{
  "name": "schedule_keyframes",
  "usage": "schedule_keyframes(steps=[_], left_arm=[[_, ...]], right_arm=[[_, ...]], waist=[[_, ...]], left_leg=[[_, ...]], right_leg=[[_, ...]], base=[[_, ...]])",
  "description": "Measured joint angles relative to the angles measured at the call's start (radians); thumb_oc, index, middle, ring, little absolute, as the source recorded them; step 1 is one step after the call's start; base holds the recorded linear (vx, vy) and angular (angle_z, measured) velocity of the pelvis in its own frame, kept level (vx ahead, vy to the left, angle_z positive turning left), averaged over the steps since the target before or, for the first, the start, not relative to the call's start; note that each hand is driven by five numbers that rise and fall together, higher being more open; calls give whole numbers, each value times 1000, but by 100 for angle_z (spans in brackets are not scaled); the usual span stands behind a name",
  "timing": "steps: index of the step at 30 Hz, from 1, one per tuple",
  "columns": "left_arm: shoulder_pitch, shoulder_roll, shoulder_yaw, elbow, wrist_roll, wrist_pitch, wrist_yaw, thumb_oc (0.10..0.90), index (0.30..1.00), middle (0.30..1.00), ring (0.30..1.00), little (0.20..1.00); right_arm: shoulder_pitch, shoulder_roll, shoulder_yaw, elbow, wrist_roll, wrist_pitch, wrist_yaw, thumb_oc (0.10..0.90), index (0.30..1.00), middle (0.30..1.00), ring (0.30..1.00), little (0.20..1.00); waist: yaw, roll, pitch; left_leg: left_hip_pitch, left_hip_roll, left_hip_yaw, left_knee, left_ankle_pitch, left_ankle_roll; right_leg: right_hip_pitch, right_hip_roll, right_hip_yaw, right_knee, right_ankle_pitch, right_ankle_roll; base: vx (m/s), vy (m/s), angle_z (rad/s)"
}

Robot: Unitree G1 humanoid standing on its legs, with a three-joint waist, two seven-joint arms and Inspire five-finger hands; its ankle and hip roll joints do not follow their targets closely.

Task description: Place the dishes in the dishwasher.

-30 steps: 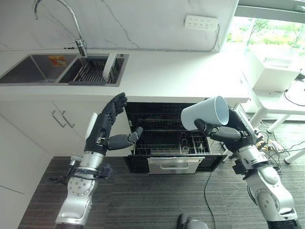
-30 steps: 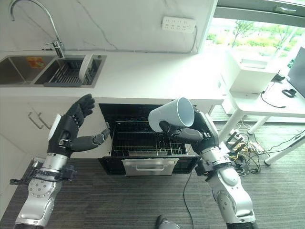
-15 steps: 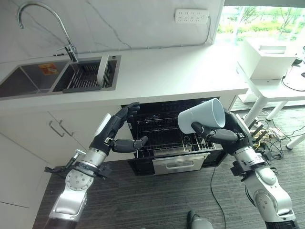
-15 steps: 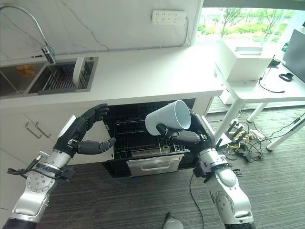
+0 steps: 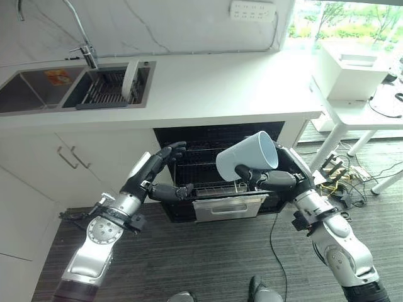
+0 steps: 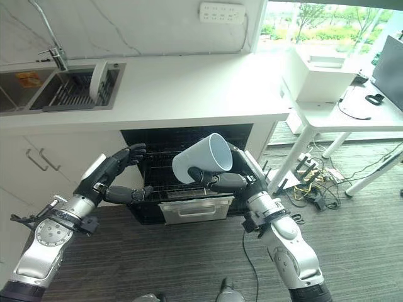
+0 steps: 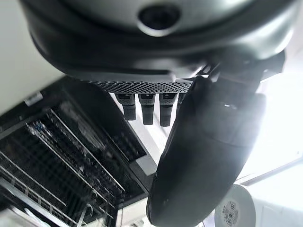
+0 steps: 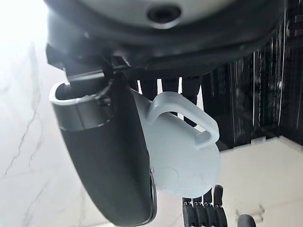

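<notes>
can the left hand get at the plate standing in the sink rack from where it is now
Probably not as things stand. The left hand is open down at the dishwasher opening, below the counter edge, while the plate stands up in the sink rack. Nothing blocks it, but the arm would have to lift over the counter first.

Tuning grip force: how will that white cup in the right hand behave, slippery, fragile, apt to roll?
The white cup looks smooth and glossy, so probably slippery. The right hand holds it tilted on its side with fingers curled round it. It looks rigid. Its round wall would likely roll if laid down, though the handle should check that.
</notes>
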Motion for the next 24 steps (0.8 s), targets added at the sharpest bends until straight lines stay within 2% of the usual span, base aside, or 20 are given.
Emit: schedule_keyframes(steps=[3,6,10,13,16,22,24], left_arm=[[-2,0,-32,0,0,8,-1,800,900,900,900,900],[-1,0,-32,0,1,44,-1,800,900,900,900,900],[-11,-2,-50,4,8,92,0,800,900,900,900,900],[-34,-2,-93,31,34,139,-2,800,900,900,900,900],[-73,-41,-119,117,32,181,-20,800,900,900,900,900],[-121,-37,-185,320,33,240,-83,800,900,900,900,900],[-123,-34,-203,343,43,241,-99,800,900,900,900,900]], right_arm=[[0,1,-28,16,4,0,-6,400,300,300,300,300],[1,3,-26,16,4,0,-13,400,300,300,300,300],[1,3,-24,16,4,1,-23,400,300,300,300,300],[0,3,-22,16,4,1,-23,400,300,300,300,300],[0,3,-16,18,4,1,-19,400,300,300,300,300],[-1,0,-16,18,13,2,-3,400,300,300,300,300],[-1,-1,-16,19,13,2,10,400,300,300,300,300]], waist=[[-16,4,0],[-19,14,-1],[-23,40,-3],[-30,41,-3],[-34,44,-5],[-80,46,-8],[-80,52,-19]], left_leg=[[20,17,-12,-42,26,-21],[38,21,-10,-64,42,-40],[60,19,5,-83,44,-43],[75,19,15,-92,44,-43],[91,15,32,-96,43,-42],[107,12,50,-94,41,-39],[107,11,63,-94,40,-37]], right_leg=[[-7,17,-20,22,-22,-21],[-9,24,-22,41,-34,-34],[-8,25,-16,51,-38,-36],[-2,25,-11,51,-39,-34],[-2,25,6,56,-39,-34],[-3,24,27,63,-39,-34],[-10,25,38,63,-38,-33]], base=[[30,-74,9],[32,-35,-2],[25,-22,-8],[9,-3,-7],[3,6,-14],[7,24,-9],[4,30,-15]])
